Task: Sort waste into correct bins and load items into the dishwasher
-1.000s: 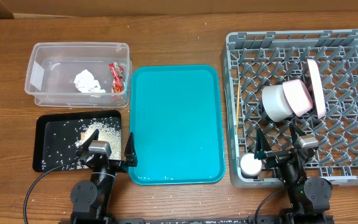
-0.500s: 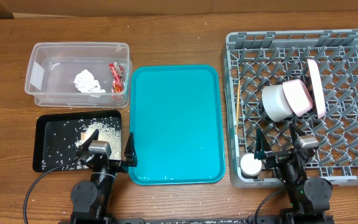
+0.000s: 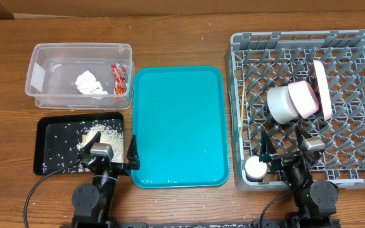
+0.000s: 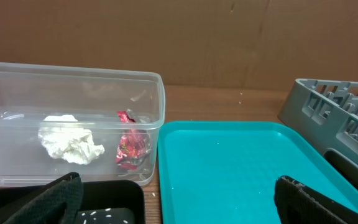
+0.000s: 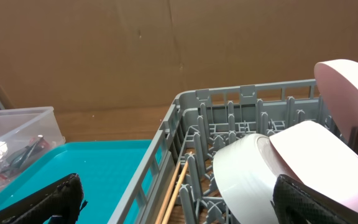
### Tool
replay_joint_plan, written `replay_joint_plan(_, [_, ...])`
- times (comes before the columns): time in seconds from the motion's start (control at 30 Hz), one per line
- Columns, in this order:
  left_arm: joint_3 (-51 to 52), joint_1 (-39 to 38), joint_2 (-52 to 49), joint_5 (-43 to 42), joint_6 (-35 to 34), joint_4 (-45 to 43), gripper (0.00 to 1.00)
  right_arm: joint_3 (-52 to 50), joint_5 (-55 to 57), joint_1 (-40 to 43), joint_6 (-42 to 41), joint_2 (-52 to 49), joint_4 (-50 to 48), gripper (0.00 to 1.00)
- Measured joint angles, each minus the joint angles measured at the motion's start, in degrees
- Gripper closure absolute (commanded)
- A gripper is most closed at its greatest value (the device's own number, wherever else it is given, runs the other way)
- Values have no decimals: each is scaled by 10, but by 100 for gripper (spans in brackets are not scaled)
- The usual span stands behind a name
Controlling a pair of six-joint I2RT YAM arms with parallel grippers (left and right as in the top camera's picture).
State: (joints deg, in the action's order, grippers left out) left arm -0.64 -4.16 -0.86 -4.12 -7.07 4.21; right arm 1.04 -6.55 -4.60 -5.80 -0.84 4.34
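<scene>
tissue wad and red wrapper lie in the clear tub; rice scraps in the black tray; plate, bowl, cup, chopsticks sit in the grey rack. left fingers and right fingers spread wide, holding nothing.

Bright, even light, soft shadows, faint glare on the teal tray; all views sharp.

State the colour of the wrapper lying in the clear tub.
The wrapper is red, clearest from the left wrist.
</scene>
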Motion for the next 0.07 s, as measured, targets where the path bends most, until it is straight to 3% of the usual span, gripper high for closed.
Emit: replay_joint_plan(0.07, [0,0,0,0,0,0,0,0,0,0,0,0,0,0])
